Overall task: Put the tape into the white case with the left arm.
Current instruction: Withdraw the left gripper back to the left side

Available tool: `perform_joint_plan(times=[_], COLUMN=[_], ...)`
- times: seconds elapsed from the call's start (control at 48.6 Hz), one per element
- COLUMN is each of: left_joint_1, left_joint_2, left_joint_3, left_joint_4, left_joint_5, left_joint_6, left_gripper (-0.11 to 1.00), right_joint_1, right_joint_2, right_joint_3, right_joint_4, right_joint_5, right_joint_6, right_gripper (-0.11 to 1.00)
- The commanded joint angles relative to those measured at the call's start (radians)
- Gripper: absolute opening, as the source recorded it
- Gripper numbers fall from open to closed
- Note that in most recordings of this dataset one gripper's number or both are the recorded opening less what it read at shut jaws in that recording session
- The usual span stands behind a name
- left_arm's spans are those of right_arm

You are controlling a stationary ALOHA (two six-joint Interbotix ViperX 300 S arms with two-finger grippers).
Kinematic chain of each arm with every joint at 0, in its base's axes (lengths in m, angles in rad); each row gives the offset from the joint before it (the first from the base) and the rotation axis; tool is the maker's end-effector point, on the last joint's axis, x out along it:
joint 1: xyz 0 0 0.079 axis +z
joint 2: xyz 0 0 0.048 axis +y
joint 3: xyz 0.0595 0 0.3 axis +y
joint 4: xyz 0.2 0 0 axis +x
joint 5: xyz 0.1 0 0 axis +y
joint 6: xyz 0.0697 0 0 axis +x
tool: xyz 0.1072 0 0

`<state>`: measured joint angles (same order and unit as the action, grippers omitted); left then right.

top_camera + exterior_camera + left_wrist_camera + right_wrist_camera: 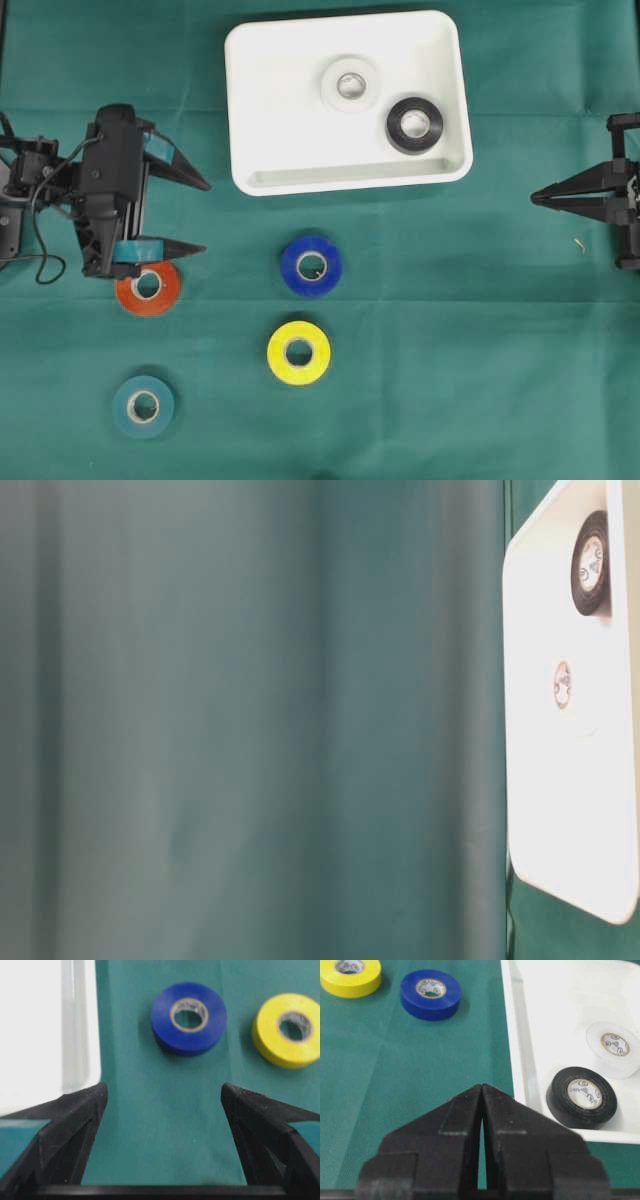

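1. Now the left end effector is hanging over the left side of the green worktop with its two pointed fingers spread wide apart, and it is holding nothing.
2. One of its fingers is sitting over the top edge of the orange tape; I cannot tell if they are touching.
3. The white case is lying at the far side of the worktop, near the middle.
4. A white tape and a black tape are lying flat inside the case, just beside each other.
5. The blue tape is lying on the worktop below the case, and the yellow tape is lying near it, further from the case.
6. The teal tape is lying near the bottom left, well apart from the case.
7. The right end effector is waiting at the right edge with its black fingers pressed together on nothing.
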<state>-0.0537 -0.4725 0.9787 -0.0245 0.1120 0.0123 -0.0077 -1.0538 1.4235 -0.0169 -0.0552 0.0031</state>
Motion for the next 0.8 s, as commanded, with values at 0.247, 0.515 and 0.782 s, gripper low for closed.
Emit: perform_joint_plan(times=[0.247,0.515,0.782], left_joint_1=[-0.020,-0.020,-0.021], left_joint_2=[-0.032,-0.032,-0.023], left_joint_3=[0.014,0.015,0.014], left_joint_4=[-0.002,-0.002,-0.002], left_joint_5=[-0.018,-0.020,-0.020], left_joint_6=[0.032,0.031,0.029], left_gripper=[0.96,0.96,0.96], right_joint_1=[-0.002,-0.002,-0.002], right_joint_2=[0.005,0.005,0.005], right_joint_3=[-0.009,-0.008,-0.009], right_joint_4=[0.000,0.000,0.000], right_joint_5=[-0.009,-0.009,-0.009], right_joint_6=[0.002,0.002,0.002], right_gripper=[-0.09,-0.09,-0.09])
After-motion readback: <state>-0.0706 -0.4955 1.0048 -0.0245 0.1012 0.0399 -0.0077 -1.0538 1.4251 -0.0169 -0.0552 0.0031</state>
